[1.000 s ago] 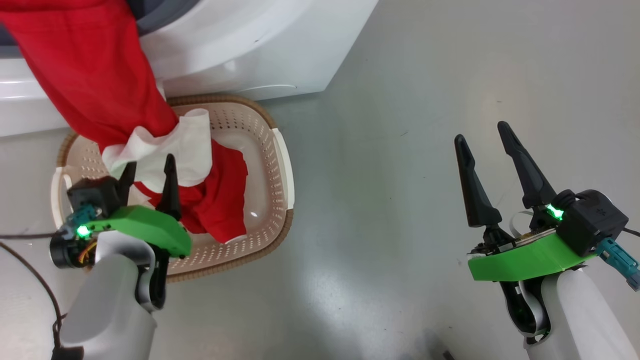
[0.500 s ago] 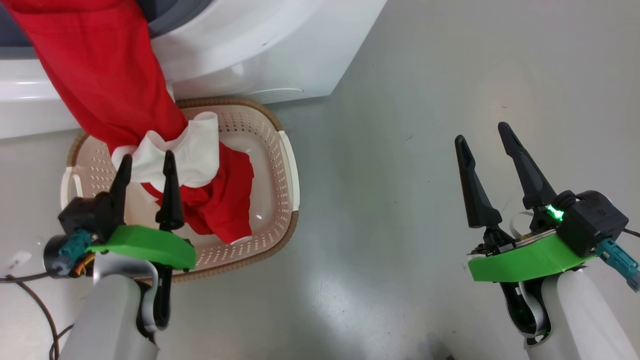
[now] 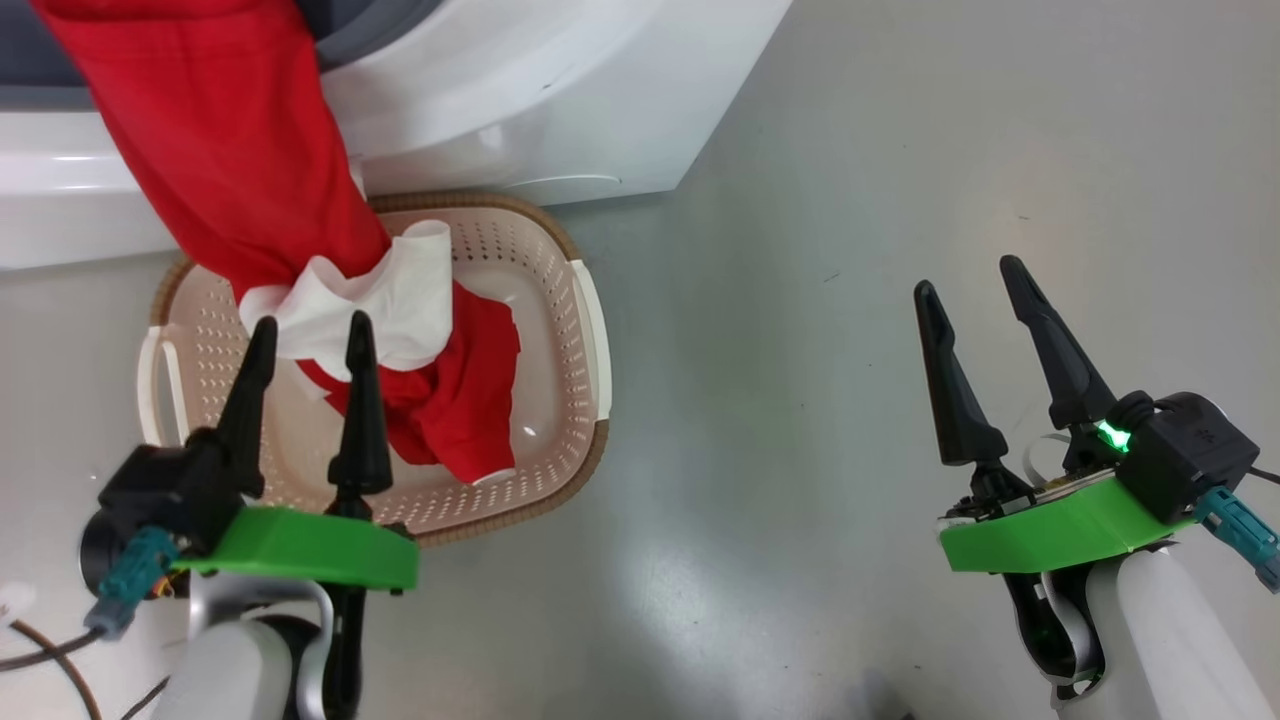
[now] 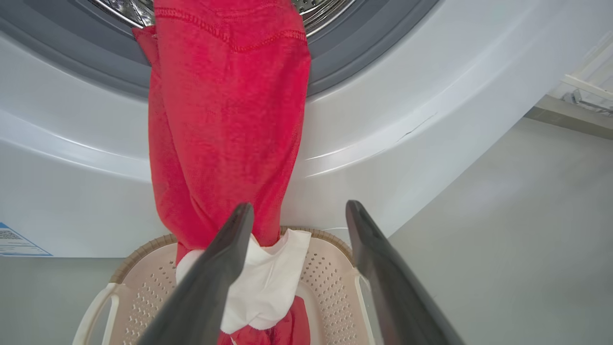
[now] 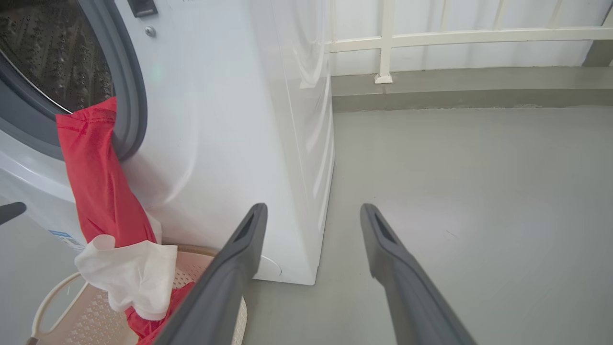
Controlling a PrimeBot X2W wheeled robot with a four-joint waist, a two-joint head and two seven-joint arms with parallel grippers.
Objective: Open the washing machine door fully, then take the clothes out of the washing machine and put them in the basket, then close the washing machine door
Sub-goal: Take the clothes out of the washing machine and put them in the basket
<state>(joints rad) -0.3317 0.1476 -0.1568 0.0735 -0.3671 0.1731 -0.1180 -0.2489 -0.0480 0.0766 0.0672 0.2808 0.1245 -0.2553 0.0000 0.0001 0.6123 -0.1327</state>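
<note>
The red clothes (image 3: 230,150) hang from the washing machine (image 3: 560,90) opening down into the cream basket (image 3: 592,330), their white panel (image 3: 400,300) bunched on top. The left wrist view shows the clothes (image 4: 225,120) draped over the grey ring, reaching the basket (image 4: 330,268). My left gripper (image 3: 312,322) is open above the basket's near half, tips just short of the white panel, holding nothing. My right gripper (image 3: 966,275) is open over bare floor, far right of the basket. The washing machine door is out of view.
The grey floor (image 3: 800,200) stretches right of the machine. A white railing (image 5: 431,38) and a low kerb (image 5: 469,96) stand behind it. A dark cable (image 3: 40,645) lies by my left arm. A blue label (image 4: 14,239) marks the machine's lower front.
My left gripper has risen above the basket, still open and straighter. The camera has shifted a little. The right arm has barely moved.
</note>
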